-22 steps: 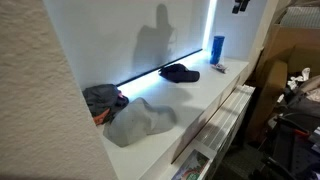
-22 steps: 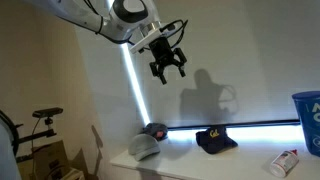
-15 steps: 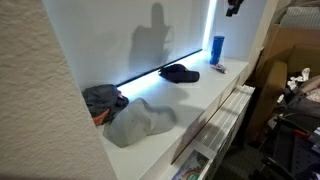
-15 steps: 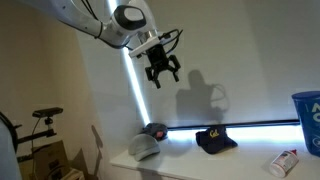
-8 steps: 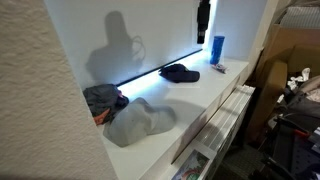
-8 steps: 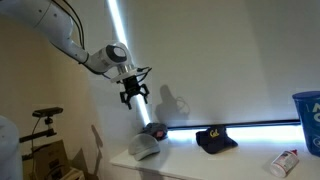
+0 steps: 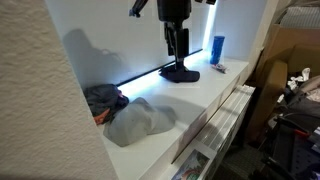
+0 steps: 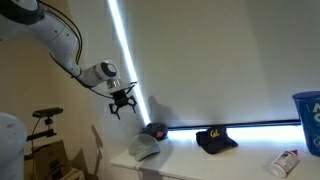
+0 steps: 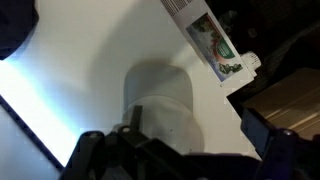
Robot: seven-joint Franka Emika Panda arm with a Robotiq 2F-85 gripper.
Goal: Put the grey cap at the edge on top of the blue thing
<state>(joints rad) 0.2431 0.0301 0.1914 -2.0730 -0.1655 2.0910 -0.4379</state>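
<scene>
In an exterior view, your gripper (image 7: 177, 55) is hanging fingers-down over the white shelf (image 7: 215, 85), lining up in this view above the navy cap (image 7: 181, 72) near the back wall. The grey cap (image 7: 140, 122) is lying at the front edge of the shelf, untouched. The blue cap (image 7: 103, 98) is sitting just behind it, close against it, with nothing on top. A blue cup (image 7: 218, 49) is standing upright at the far end. You cannot see into it from here. A small tube (image 7: 218, 68) is lying beside it.

In an exterior view from the opposite side, the gripper (image 8: 122, 100) is hovering well above the shelf, off to the side of the grey cap (image 8: 144, 147). Its fingers are standing apart and holding nothing. The blue cap (image 8: 155, 130), with a red spot on it, is touching the grey cap from behind. The navy cap (image 8: 215, 138) is lying apart from both. The blue cup (image 8: 308, 108) is being cut off by the picture edge, and its contents are hidden.

In the wrist view, the camera is looking down on a grey rounded shape (image 9: 160, 95), probably the grey cap, on the white surface. A printed packet (image 9: 212, 42) is lying past the shelf edge.
</scene>
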